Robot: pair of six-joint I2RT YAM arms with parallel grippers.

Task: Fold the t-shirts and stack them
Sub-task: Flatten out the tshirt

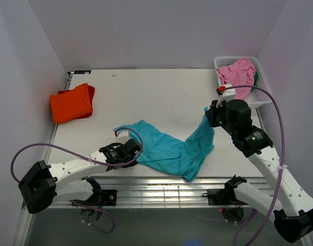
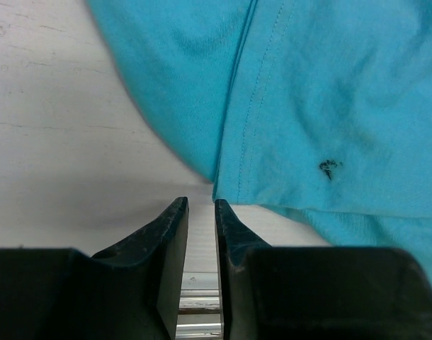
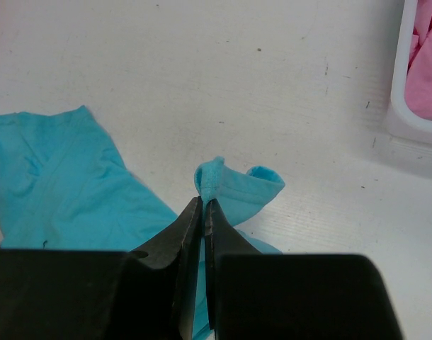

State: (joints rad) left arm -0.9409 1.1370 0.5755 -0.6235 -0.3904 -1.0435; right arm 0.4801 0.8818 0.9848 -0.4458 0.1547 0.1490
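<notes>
The teal t-shirt point(image 1: 169, 149) lies crumpled and spread near the table's front edge. My right gripper point(image 1: 208, 117) is shut on its hem and holds that corner lifted off the table; the wrist view shows the pinched hem point(image 3: 234, 185) between the jaws point(image 3: 203, 202). My left gripper point(image 1: 138, 150) sits low at the shirt's left edge. Its jaws point(image 2: 201, 202) stand a narrow gap apart with nothing between them, and the teal cloth point(image 2: 308, 106) is just beyond the tips. A folded orange t-shirt point(image 1: 71, 104) lies at the left. A pink t-shirt point(image 1: 237, 73) and a bit of green cloth point(image 1: 256, 78) are in the basket.
The white lattice basket point(image 1: 259, 97) stands at the back right, close behind my right gripper; its wall point(image 3: 404, 106) shows in the right wrist view. White walls enclose the table on three sides. A slatted metal rail point(image 1: 161, 192) runs along the front edge.
</notes>
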